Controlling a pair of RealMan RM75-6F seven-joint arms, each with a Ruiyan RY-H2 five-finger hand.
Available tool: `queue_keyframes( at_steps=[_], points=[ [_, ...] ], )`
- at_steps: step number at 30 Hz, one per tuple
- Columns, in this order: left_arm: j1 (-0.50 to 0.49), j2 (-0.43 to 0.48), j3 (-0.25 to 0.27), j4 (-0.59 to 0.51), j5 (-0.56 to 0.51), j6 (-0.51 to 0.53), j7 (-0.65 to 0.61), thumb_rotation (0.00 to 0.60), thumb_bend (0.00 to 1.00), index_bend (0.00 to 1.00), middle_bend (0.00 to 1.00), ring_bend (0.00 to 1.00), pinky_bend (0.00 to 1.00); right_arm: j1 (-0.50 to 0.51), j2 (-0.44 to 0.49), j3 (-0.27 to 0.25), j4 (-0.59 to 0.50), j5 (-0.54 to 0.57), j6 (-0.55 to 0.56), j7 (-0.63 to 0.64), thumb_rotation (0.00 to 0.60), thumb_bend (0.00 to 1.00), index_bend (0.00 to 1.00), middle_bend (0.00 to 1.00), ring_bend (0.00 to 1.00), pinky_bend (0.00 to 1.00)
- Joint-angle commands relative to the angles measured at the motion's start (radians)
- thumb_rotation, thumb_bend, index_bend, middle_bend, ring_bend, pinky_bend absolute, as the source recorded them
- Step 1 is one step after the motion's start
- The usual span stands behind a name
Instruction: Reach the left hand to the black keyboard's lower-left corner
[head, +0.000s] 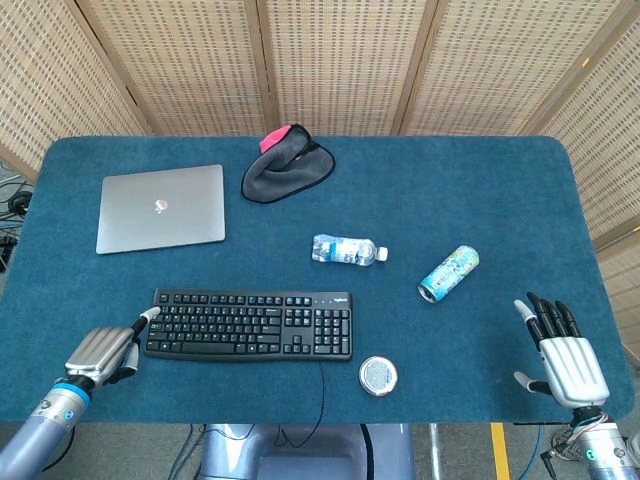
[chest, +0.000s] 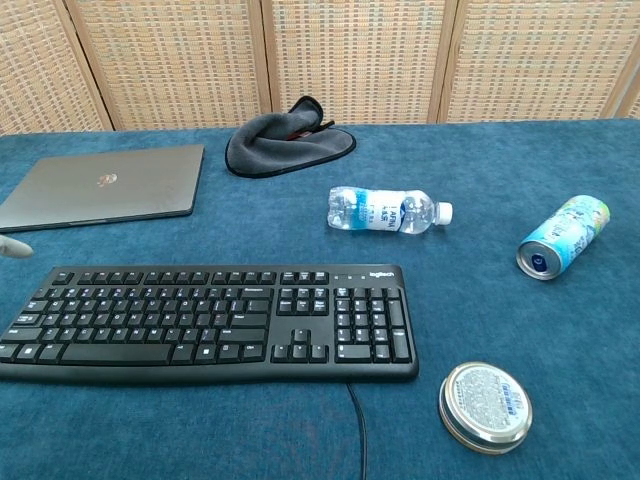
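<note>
The black keyboard (head: 250, 324) lies near the table's front edge, left of centre, and fills the lower left of the chest view (chest: 210, 320). My left hand (head: 103, 352) sits just left of the keyboard's lower-left corner, most fingers curled in and holding nothing. One finger points out, its tip at the keyboard's left edge. In the chest view only that pale fingertip (chest: 12, 247) shows at the left border. My right hand (head: 562, 355) rests at the front right, fingers spread and empty, far from the keyboard.
A closed silver laptop (head: 160, 208) lies behind the keyboard. A grey cloth (head: 287, 170) with a pink patch sits at the back. A water bottle (head: 347, 249), a drink can (head: 448, 273) and a round tin lid (head: 378, 375) lie to the right. The keyboard's cable (head: 322, 380) runs off the front edge.
</note>
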Motion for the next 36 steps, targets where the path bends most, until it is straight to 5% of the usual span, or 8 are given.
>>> queue_keyframes(
  at_steps=[1, 19, 36],
  points=[
    [-0.082, 0.015, 0.01, -0.017, -0.11, -0.047, 0.059, 0.6, 0.87, 0.0, 0.67, 0.64, 0.39, 0.0, 0.0, 0.0, 0.001, 0.001, -0.001, 0.002, 0.6, 0.02, 0.0, 0.0, 0.0, 0.0],
    [-0.332, -0.091, 0.083, 0.028, -0.488, -0.042, 0.199, 0.6, 0.88, 0.0, 0.67, 0.64, 0.39, -0.001, 0.008, 0.005, 0.006, 0.002, 0.006, 0.029, 0.6, 0.02, 0.0, 0.0, 0.0, 0.0],
    [-0.419, -0.134, 0.131, 0.048, -0.567, -0.029, 0.192, 0.6, 0.88, 0.0, 0.67, 0.64, 0.39, -0.003, 0.01, 0.005, 0.008, -0.002, 0.01, 0.039, 0.6, 0.02, 0.0, 0.0, 0.0, 0.0]
  ],
)
